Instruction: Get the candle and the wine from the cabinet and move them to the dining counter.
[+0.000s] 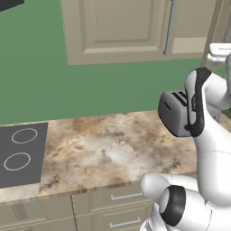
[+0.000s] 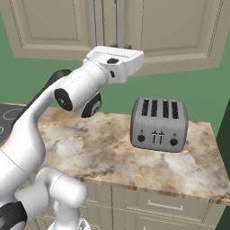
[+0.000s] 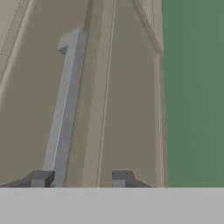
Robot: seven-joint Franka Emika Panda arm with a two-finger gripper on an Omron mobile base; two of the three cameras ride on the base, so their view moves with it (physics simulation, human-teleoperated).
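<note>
The cabinet (image 2: 134,31) hangs closed above the worktop (image 2: 112,148); its grey bar handle (image 3: 65,105) runs lengthwise just beside the left fingertip of the open, empty tool (image 3: 81,177).

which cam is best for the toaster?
Right base view: the toaster shows whole, front on, slots and knobs clear, standing on the worktop. In the left base view the arm covers its right part. The hand view faces the cabinet door.
</note>
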